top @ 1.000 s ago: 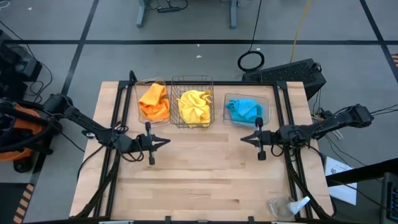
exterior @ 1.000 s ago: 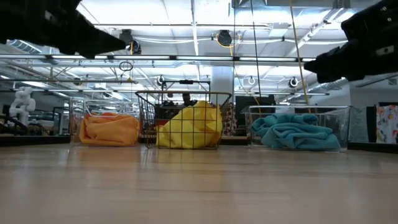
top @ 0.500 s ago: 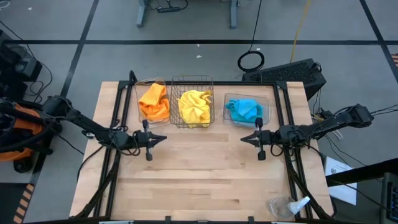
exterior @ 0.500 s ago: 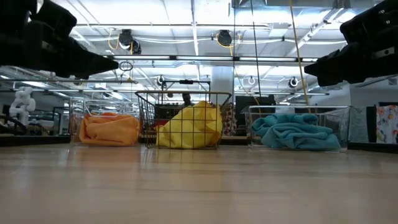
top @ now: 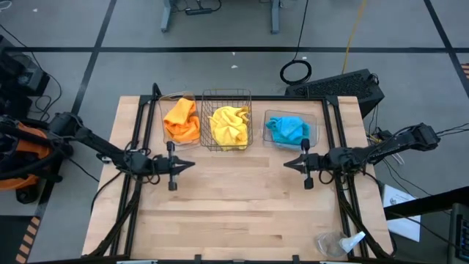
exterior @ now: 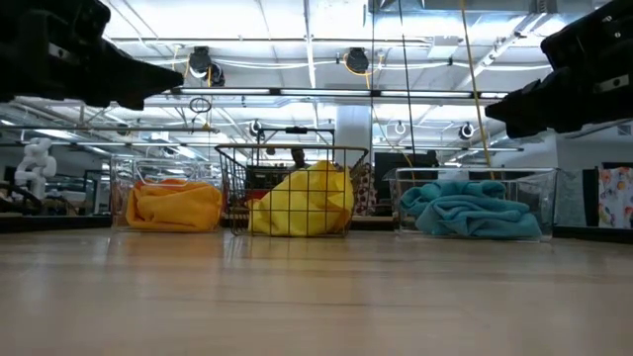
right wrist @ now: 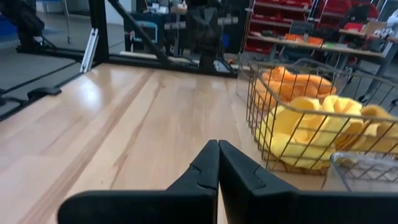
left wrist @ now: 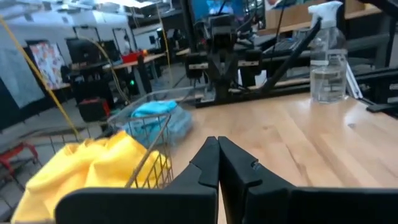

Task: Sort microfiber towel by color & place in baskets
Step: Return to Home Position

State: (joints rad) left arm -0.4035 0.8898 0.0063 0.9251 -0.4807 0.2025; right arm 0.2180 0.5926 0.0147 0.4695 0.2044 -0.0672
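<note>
The orange microfiber towel (top: 182, 119) lies bunched in the left clear plastic tub (top: 165, 133). The yellow microfiber towel (top: 229, 126) fills the dark wire-mesh basket (top: 206, 117) just beside it. The blue microfiber towelling (top: 289, 130) sits in the right clear plastic tub (top: 314, 126), which stands a little apart. The three containers form a row along the far side of the pale wooden table (top: 242, 213). Each colour has its own container, so the sorting looks complete.

By count there are three containers, two of them clear and one mesh, and three heaps of colour. I cannot tell from its folds whether the blue heap is one cloth or several. No towel shows outside a container.

The left hand (top: 192, 164) hangs above the bare wood in front of the orange tub, and the right hand (top: 286, 163) in front of the blue one. They point toward each other and are well apart. Both are clenched with their fingers pressed together, grasping nothing. With nothing to carry, they seem free to draw away.

One clear plastic spray bottle (top: 344, 242) lies at the table's near right corner.
</note>
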